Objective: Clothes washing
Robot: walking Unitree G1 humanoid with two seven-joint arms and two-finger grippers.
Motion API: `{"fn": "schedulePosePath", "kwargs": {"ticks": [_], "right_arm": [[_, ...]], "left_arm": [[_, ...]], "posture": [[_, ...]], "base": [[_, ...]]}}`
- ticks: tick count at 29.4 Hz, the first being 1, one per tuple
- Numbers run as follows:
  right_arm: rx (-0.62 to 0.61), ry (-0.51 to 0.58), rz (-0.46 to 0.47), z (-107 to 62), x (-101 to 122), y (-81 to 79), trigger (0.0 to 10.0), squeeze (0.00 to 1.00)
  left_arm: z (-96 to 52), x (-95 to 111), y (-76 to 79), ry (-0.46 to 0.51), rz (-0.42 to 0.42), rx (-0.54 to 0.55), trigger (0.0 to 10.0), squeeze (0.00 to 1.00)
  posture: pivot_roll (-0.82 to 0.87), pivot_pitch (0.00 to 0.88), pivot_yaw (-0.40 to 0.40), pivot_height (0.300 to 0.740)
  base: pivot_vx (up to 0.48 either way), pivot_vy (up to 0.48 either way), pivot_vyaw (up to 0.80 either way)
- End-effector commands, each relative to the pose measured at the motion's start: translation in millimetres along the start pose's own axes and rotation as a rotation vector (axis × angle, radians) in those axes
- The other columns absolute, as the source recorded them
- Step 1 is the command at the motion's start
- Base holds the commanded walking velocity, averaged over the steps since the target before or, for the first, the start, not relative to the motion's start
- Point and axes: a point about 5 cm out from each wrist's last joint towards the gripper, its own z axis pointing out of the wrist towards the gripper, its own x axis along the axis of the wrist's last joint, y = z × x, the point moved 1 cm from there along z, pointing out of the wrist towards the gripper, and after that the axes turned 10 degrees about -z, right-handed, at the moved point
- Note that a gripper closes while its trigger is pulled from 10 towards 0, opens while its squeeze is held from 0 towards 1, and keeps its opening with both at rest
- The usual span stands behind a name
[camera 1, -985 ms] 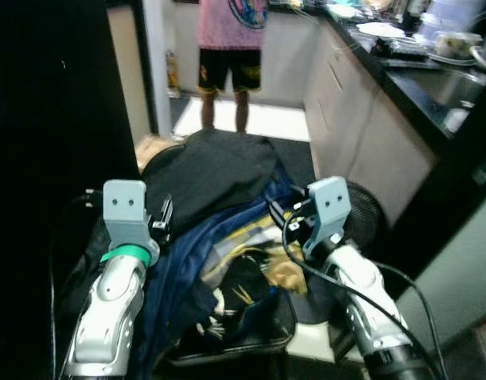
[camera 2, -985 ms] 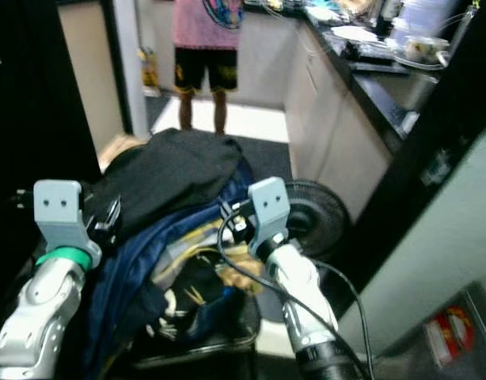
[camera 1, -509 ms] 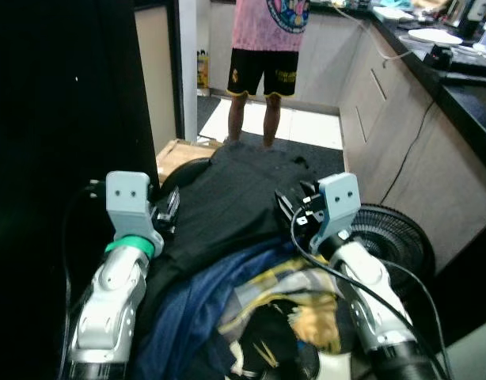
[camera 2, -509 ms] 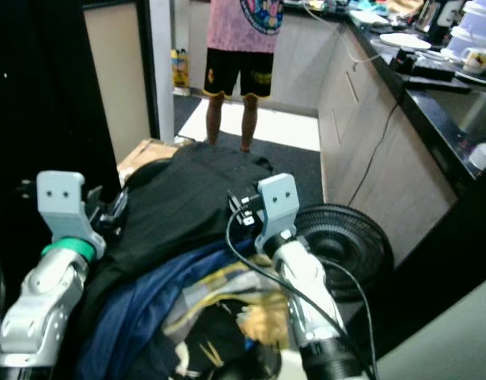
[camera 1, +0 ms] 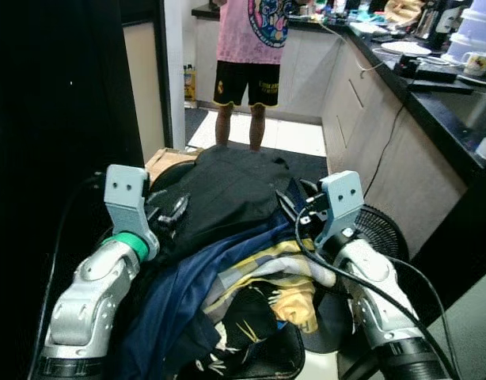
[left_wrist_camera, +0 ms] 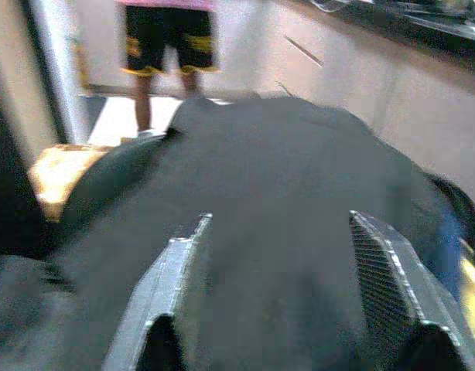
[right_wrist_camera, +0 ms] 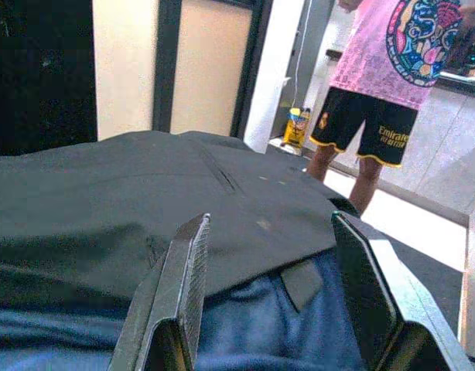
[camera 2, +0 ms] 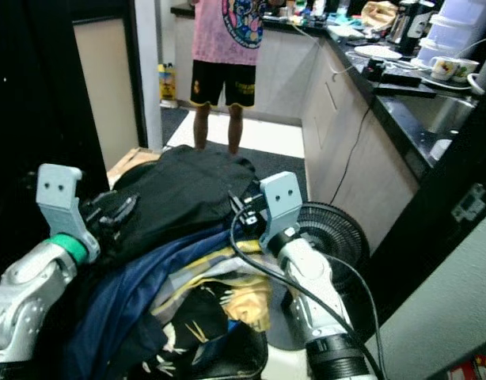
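1. Dark fabric heaps up in front of the robot: a black garment (camera 1: 227, 186) lies on top of the pile, with a navy blue garment (camera 1: 180, 297) spilling from under it toward the robot's left.
2. Under those sits a yellow, grey and black patterned garment (camera 1: 263, 289), nearer the robot's right.
3. All 3 pieces rest in a black basket (camera 1: 279, 364) whose rim shows at the near edge of the pile.
4. Left gripper (left_wrist_camera: 280, 297) sits at the left flank of the pile, its 2 fingers spread wide apart over the black garment with nothing clamped between them.
5. Right gripper (right_wrist_camera: 272, 290) sits at the right flank, fingers likewise parted and released, above the seam where the black garment overlaps the navy blue garment.
6. A black floor fan (camera 2: 330, 233) stands just beside the pile on the robot's right, in front of a run of beige cabinets (camera 1: 377, 154).
7. Above the cabinets is a dark countertop (camera 2: 401, 87) carrying plates, cups and other kitchenware.
8. A person in a pink shirt and black shorts (camera 1: 247, 71) stands beyond the pile on a pale floor.
9. A cardboard box (camera 2: 128, 162) shows at the far left edge of the pile.
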Motion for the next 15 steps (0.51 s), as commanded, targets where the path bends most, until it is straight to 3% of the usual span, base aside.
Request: {"fn": "schedulePosePath", "kwargs": {"ticks": [1,4,7,14,15], "right_arm": [[0.011,-0.023,0.004,-2.1,-4,1.2,10.0,0.0],[0.016,-0.029,0.004,-2.5,-5,2.2,10.0,0.0],[0.035,-0.051,0.027,-3.6,-7,4.0,10.0,0.0],[0.057,-0.051,0.042,-4.4,-7,3.6,10.0,0.0],[0.066,-0.05,0.044,-4.6,-7,3.1,10.0,0.0]], "left_arm": [[-1.2,-11,6.2,-0.066,0.003,-0.04,10.0,1.0],[-2.0,-17,7.9,-0.107,-0.01,-0.033,10.0,1.0],[-2.1,-33,8.0,-0.191,-0.069,0.052,10.0,1.0],[-2.9,-38,9.3,-0.218,-0.125,0.1,10.0,1.0],[-4.0,-39,8.5,-0.22,-0.122,0.135,10.0,0.72]], "posture": [[0.0,0.044,-0.052,0.74],[-0.01,0.046,-0.051,0.74],[-0.02,0.053,-0.052,0.74],[-0.02,0.058,-0.057,0.74],[-0.02,0.061,-0.062,0.74]], "base": [[0.0,0.0,0.0],[0.0,0.0,0.0],[0.0,0.0,0.0],[0.0,0.0,0.0],[0.0,0.0,0.0]]}}
